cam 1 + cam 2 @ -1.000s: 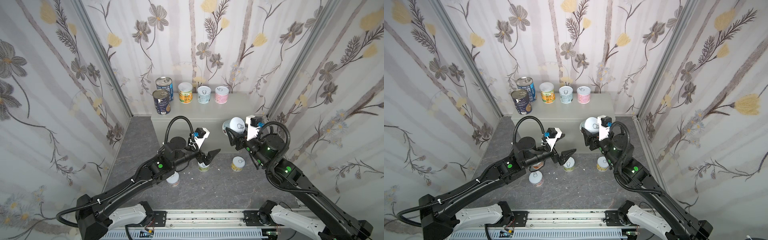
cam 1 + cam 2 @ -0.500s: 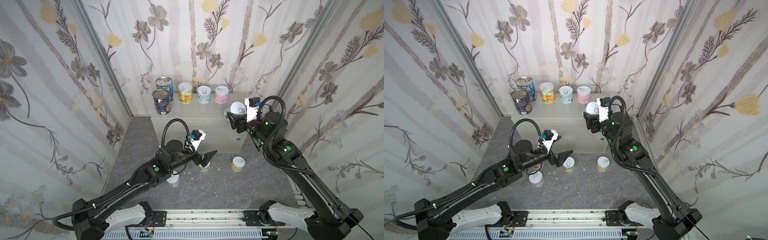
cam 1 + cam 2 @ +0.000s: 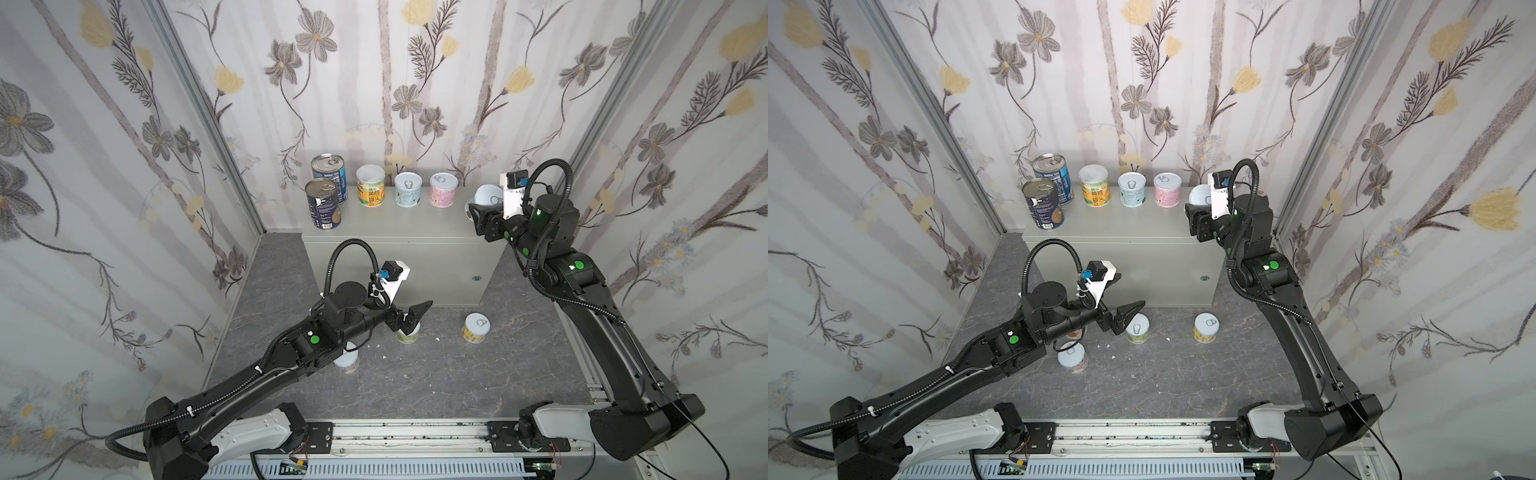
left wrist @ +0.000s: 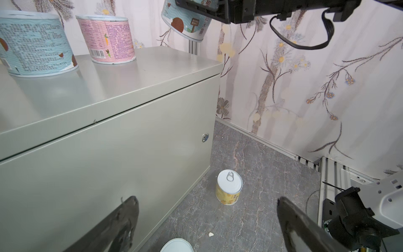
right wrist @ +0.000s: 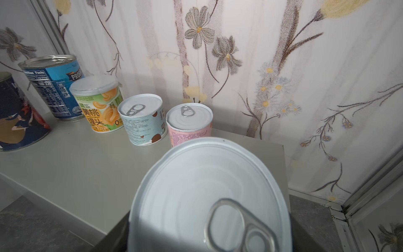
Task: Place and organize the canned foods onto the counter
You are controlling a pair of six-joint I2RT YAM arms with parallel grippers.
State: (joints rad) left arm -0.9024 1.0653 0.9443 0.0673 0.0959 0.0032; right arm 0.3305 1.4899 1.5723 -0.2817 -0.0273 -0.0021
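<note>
1. Right jaws clench a tilted can (image 3: 486, 195) above the bench's (image 3: 399, 228) right end, near the pink can (image 3: 443, 191).
2. Released tilted, it may topple or roll off the edge.
3. Left jaws gape empty by a floor can (image 3: 1138, 330); descending off-centre could knock it.

Counter (image 3: 399, 245) sits against the back wall: 2 tall cans (image 3: 323, 203) on its left end, one behind the other, then 3 short cans (image 3: 408, 189) in a row to their right. Right gripper (image 3: 482, 208) has a 6th can (image 3: 489, 193) up over the right end. On the floor (image 3: 415, 386) in front are 4 more cans (image 3: 476, 328), the green one under the left gripper (image 3: 417, 318).
</note>
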